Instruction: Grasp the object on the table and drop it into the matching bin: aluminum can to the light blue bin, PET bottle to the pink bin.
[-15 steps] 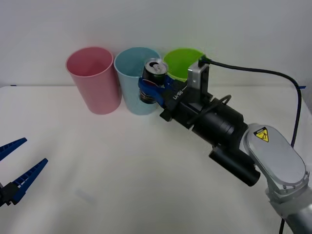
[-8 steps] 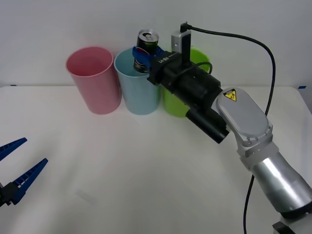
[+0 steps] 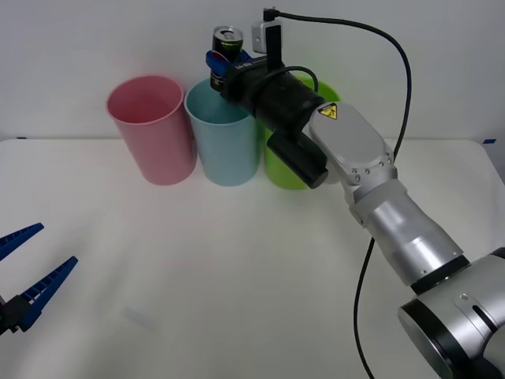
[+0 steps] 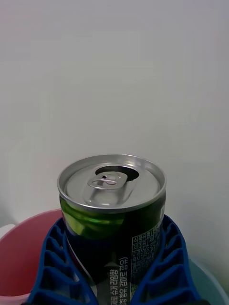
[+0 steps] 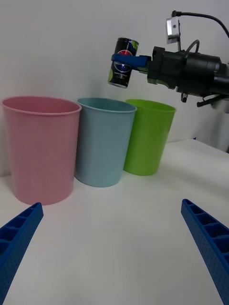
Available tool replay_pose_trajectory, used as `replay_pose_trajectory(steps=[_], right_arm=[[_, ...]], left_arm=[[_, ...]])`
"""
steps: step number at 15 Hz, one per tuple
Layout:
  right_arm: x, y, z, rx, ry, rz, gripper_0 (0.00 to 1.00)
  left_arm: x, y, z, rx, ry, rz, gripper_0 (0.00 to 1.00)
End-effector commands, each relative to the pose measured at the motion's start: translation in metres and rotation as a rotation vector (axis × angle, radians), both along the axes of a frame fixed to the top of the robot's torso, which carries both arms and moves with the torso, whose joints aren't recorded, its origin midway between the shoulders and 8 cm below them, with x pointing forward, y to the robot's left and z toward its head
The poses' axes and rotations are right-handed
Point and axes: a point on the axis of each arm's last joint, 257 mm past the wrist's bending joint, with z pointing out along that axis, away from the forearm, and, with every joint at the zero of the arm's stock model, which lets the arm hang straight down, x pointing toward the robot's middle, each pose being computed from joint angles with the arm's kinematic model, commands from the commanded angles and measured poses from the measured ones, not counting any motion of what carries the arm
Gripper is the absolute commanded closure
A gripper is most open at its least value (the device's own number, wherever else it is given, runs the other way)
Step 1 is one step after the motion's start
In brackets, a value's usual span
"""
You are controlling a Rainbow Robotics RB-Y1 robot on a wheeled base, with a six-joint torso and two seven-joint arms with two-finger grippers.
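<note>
The aluminum can (image 3: 226, 41), silver-topped with dark green sides, hangs in the air above the light blue bin (image 3: 223, 134), a little tilted. My right gripper (image 3: 223, 59) is shut on the can (image 4: 113, 217), its blue fingers (image 4: 57, 264) clamping both sides. From the left wrist the can (image 5: 122, 62) shows over the light blue bin (image 5: 104, 141), well clear of its rim. The pink bin (image 3: 151, 129) stands to the left of the blue one on the white table (image 3: 197, 268). My left gripper (image 3: 24, 268) is open, held well above the table at its left edge.
A lime green bin (image 3: 288, 158) stands right of the light blue bin, partly behind my right arm (image 3: 355, 166). A cable (image 3: 394, 103) loops from the right wrist camera. A white wall rises behind the bins.
My right gripper has carried the can back toward the wall, from in front of the light blue bin to above its opening. The left arm has stayed still.
</note>
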Motion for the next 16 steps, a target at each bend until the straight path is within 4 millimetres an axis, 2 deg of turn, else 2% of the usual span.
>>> replay_pose_trajectory(steps=[1,5,6,7,8,16], right_arm=[[0.0072,0.0056,-0.002,-0.011,0.013,-0.01,1.0],[0.0061,0.008,-0.0026,-0.011,0.014,-0.007,1.0],[0.0061,0.008,-0.0026,-0.011,0.014,-0.007,0.95],[0.0061,0.008,-0.0026,-0.013,0.012,-0.008,0.73],[0.0063,0.0077,-0.0025,-0.015,0.01,-0.01,0.0],[0.003,0.0023,-0.0024,-0.016,0.0,-0.004,0.0]], left_arm=[[0.0,0.0,0.0,0.0,0.0,0.0,0.0],[0.0,0.0,0.0,0.0,0.0,0.0,0.0],[0.0,0.0,0.0,0.0,0.0,0.0,0.0],[0.0,0.0,0.0,0.0,0.0,0.0,0.0],[0.0,0.0,0.0,0.0,0.0,0.0,0.0],[0.0,0.0,0.0,0.0,0.0,0.0,0.0]])
